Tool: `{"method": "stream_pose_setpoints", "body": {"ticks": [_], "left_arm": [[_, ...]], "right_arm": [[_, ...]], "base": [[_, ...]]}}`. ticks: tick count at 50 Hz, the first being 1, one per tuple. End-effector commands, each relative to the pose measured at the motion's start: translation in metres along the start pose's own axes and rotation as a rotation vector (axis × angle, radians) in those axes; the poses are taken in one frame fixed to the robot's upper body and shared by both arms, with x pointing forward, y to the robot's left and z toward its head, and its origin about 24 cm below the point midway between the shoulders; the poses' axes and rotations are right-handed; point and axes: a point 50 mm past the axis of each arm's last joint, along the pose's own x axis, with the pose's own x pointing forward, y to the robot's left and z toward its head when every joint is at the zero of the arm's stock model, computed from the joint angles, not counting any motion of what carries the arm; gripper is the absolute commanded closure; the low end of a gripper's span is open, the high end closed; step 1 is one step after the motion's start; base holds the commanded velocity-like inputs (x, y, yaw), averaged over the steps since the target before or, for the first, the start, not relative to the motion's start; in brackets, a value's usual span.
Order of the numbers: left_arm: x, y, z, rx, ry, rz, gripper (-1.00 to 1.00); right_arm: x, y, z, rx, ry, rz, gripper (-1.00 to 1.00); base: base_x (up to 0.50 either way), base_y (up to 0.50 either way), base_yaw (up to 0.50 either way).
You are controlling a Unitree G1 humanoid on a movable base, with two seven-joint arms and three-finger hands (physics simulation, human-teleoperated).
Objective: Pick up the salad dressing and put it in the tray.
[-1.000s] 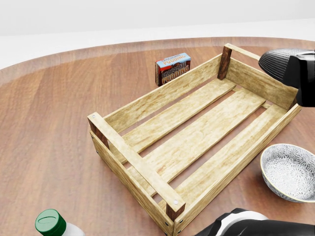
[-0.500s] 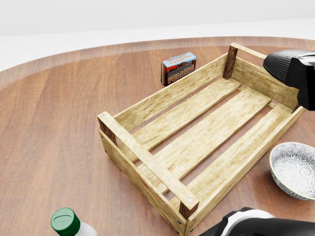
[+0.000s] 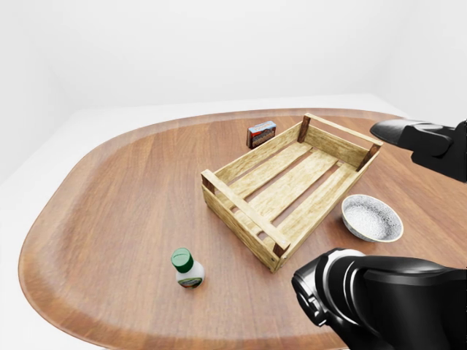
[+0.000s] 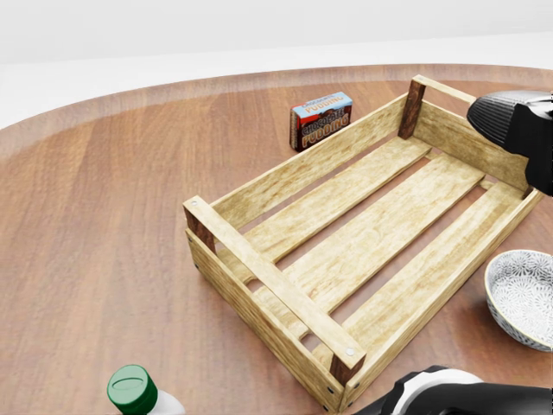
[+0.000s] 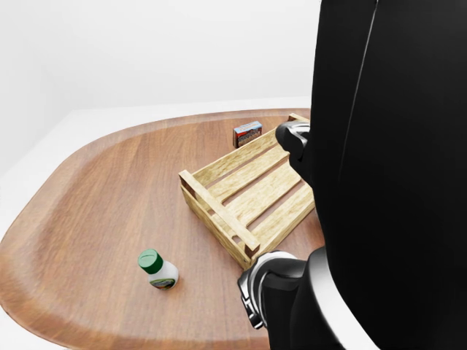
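One salad dressing bottle (image 3: 187, 267), one wooden tray (image 3: 292, 185), one pudding box (image 3: 261, 133) and one bowl (image 3: 371, 217) sit on your table (image 3: 109, 204). In the left-eye view the bottle stands upright, well to the left of the dark robot hand (image 3: 408, 133) at the right edge, with the tray between them. Your head view crops the bottle's body. The hand's fingers are cut off, so their pose cannot be told; no second hand can be made out.
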Motion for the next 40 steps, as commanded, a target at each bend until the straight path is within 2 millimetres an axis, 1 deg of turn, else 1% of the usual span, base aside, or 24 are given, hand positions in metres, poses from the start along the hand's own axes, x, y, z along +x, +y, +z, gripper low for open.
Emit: {"method": "stream_pose_setpoints", "body": {"ticks": [1, 6, 14, 16, 20, 22, 39, 40], "left_arm": [[0.000, 0.001, -0.001, 0.006, 0.003, 0.004, -1.00], [-0.001, 0.001, -0.001, 0.006, 0.004, 0.004, -1.00], [-0.001, 0.001, -0.002, 0.009, 0.004, 0.003, -1.00], [-0.001, 0.001, -0.002, 0.010, 0.004, 0.003, -1.00], [-0.001, 0.001, -0.001, 0.010, 0.004, 0.002, -1.00], [-0.001, 0.001, -0.001, 0.010, 0.004, 0.002, -1.00], [-0.001, 0.001, -0.001, 0.011, 0.003, 0.002, -1.00], [-0.001, 0.001, -0.002, 0.008, 0.004, 0.002, -1.00]], "right_arm": [[-0.001, 0.001, 0.000, 0.022, -0.003, 0.012, -1.00], [0.002, -0.003, -0.002, -0.004, 0.017, -0.019, -1.00], [0.000, 0.004, -0.008, 0.001, 0.058, 0.026, -1.00], [-0.001, 0.008, -0.013, 0.046, 0.115, 0.063, -1.00], [-0.003, 0.008, -0.007, 0.088, 0.083, 0.076, -1.00], [-0.002, 0.008, -0.007, 0.100, 0.086, 0.077, -1.00], [-0.004, 0.009, -0.004, 0.111, 0.075, 0.087, -1.00], [-0.003, 0.002, 0.007, 0.117, -0.007, 0.043, -1.00]], "base": [[0.00, 0.00, 0.00], [0.00, 0.00, 0.00], [0.00, 0.00, 0.00], [0.50, -0.05, 0.00], [0.50, -0.05, 0.00], [0.50, -0.05, 0.00], [0.50, -0.05, 0.00], [0.00, 0.00, 0.00]]}}
